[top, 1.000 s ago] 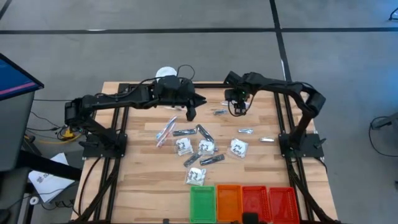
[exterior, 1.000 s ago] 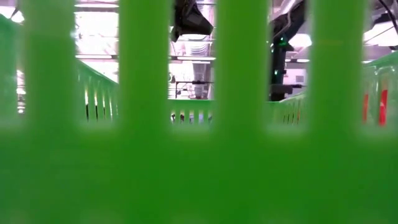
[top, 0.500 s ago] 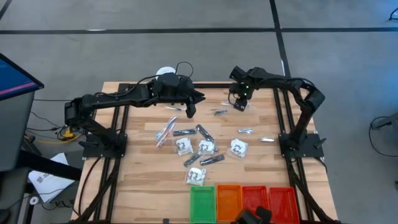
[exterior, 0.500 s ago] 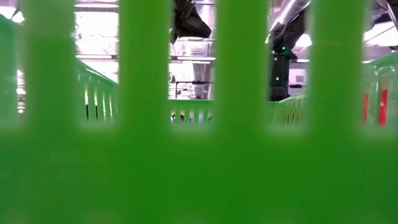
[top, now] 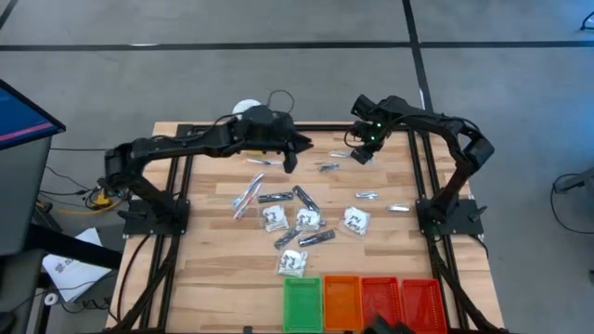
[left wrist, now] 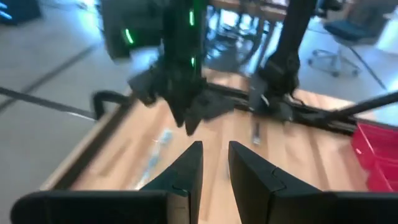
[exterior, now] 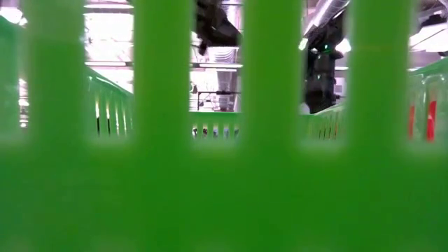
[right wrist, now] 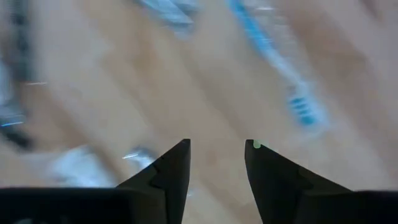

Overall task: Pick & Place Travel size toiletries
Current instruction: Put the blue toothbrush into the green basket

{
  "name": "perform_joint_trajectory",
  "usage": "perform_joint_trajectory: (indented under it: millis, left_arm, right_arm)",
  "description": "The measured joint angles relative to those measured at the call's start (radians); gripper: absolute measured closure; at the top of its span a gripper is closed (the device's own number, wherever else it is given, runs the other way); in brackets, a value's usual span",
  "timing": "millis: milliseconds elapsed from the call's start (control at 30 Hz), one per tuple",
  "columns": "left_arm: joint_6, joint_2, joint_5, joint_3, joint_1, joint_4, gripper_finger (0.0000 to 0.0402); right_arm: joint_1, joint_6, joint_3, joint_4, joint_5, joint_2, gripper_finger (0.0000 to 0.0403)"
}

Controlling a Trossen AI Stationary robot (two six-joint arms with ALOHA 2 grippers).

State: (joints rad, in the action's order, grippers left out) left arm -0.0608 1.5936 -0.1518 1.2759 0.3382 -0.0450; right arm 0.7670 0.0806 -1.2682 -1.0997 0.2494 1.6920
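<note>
- High view: toiletries (top: 299, 221) on the desk (top: 204, 269) look light, crinkly and slippery; pinch across the middle.
- Left claw (left wrist: 214, 163) and right claw (right wrist: 216, 155): parted, empty.

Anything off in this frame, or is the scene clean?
One oddity: the low view is almost fully blocked by the green tray, which sits right against that lens, so only slivers of the room show through its slats. On the table the toiletries lie scattered loose, none spilled over the edge.

Green tray (exterior: 210, 182) wall blocks low view; toiletries (top: 297, 218) print unreadable.
</note>
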Motion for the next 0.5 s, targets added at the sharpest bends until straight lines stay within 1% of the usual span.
perform_joint_trajectory:
  millis: [33, 133, 200, 267, 400, 500]
  left_arm:
    - [0.001, 0.034, -0.011, 0.015, 0.000, -0.012, 0.0330]
    - [0.002, 0.142, -0.020, 0.095, 0.000, -0.020, 0.0330]
    - [0.002, 0.212, -0.041, 0.173, 0.000, -0.052, 0.0330]
    - [0.004, 0.282, -0.039, 0.254, 0.000, -0.092, 0.0330]
    - [0.004, 0.432, 0.021, 0.437, 0.000, -0.199, 0.0331]
    - [-0.006, 0.540, 0.068, 0.575, -0.006, -0.260, 0.0348]
  right_arm:
    - [-0.005, -0.012, 0.000, -0.010, 0.015, -0.024, 0.0265]
    - [-0.027, -0.055, 0.000, -0.014, 0.015, -0.118, 0.0283]
    - [-0.034, -0.096, 0.000, -0.001, 0.015, -0.193, 0.0296]
    - [-0.034, -0.147, 0.000, 0.011, 0.014, -0.263, 0.0310]
    - [-0.033, -0.250, 0.000, 0.021, 0.012, -0.387, 0.0335]
    - [-0.033, -0.273, 0.000, 0.012, 0.013, -0.464, 0.0356]
